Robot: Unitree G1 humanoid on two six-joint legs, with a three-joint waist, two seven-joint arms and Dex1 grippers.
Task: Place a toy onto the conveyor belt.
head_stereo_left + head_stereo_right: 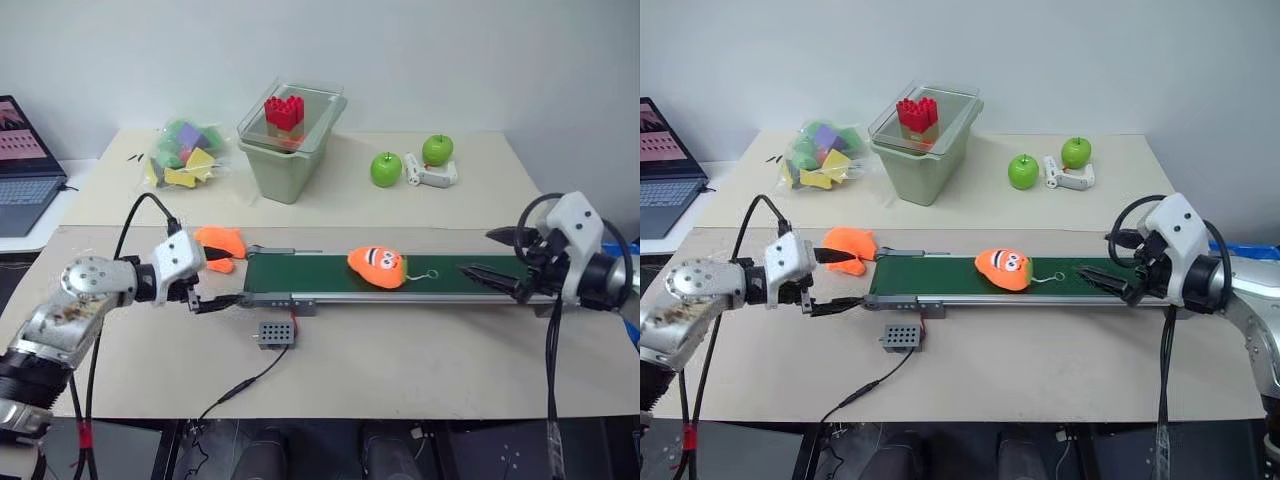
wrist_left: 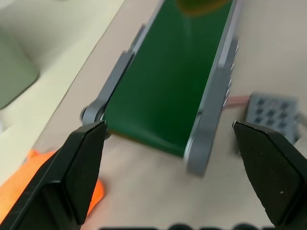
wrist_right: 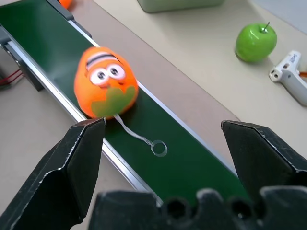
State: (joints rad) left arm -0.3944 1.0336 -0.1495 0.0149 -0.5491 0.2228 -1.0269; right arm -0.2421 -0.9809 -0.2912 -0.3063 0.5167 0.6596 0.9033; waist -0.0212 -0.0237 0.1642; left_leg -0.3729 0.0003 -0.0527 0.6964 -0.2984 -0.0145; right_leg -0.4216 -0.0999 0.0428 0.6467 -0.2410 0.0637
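Observation:
The orange egg-shaped toy (image 1: 378, 266) with a cartoon face lies on the dark green conveyor belt (image 1: 320, 275), near its middle, its thin loop (image 3: 158, 147) trailing on the belt. My left gripper (image 1: 222, 282) is open at the belt's left end, nothing between its fingers; its wrist view looks down the conveyor belt (image 2: 168, 81). Over the belt's right end my right gripper (image 1: 492, 255) is open and empty, pointing at the toy (image 3: 104, 82), a short way from it.
A lumpier orange toy (image 1: 220, 243) lies by the belt's left end, near my left gripper. The grey control box (image 1: 275, 334) sits in front of the belt. Behind are a green bin (image 1: 285, 165) with a red block, a bag of blocks (image 1: 185, 150), two apples (image 1: 386, 168), and a laptop (image 1: 20, 165).

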